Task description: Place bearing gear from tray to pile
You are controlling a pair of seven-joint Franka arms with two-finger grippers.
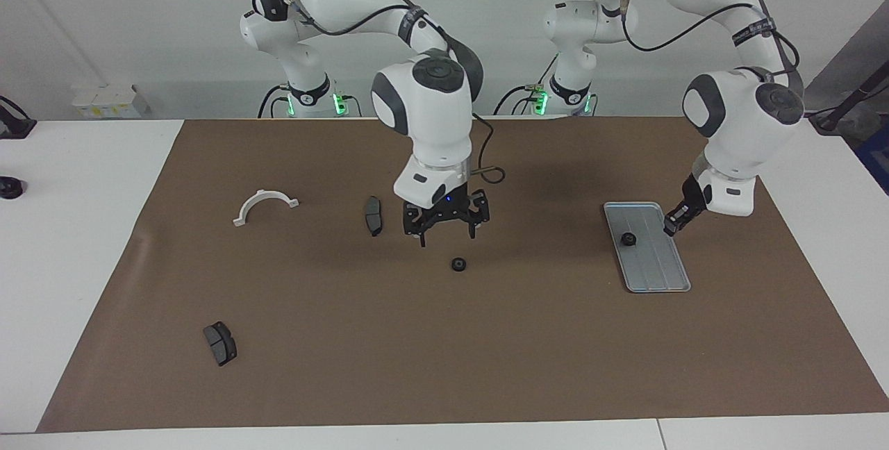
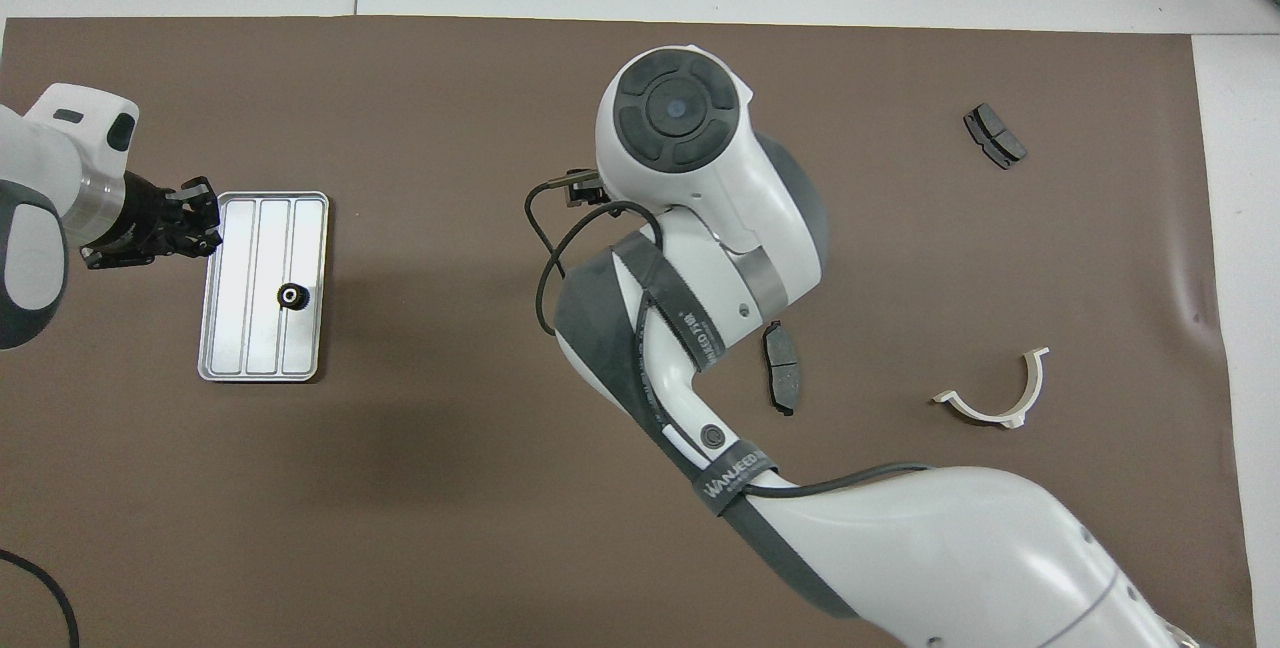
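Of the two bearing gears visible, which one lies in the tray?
The gear at the left arm's end, resting on the tray. The other gear sits on the brown mat mid-table.

Two bearing gears (image 1: pixel 628 239) (image 1: pixel 458 264), two brake pads (image 1: pixel 373 215) (image 1: pixel 220 343), one white half-ring clamp (image 1: pixel 264 204) and one tray (image 1: pixel 660 276) are counted on the table (image 1: pixel 83 242).

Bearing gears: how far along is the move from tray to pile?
Done: one bearing gear lies on the mat mid-table. In hand: the left gripper is shut, raised by the tray edge; whether it holds a gear is not visible. The right gripper hovers open beside the mat's gear. Left: a second gear sits in the tray.
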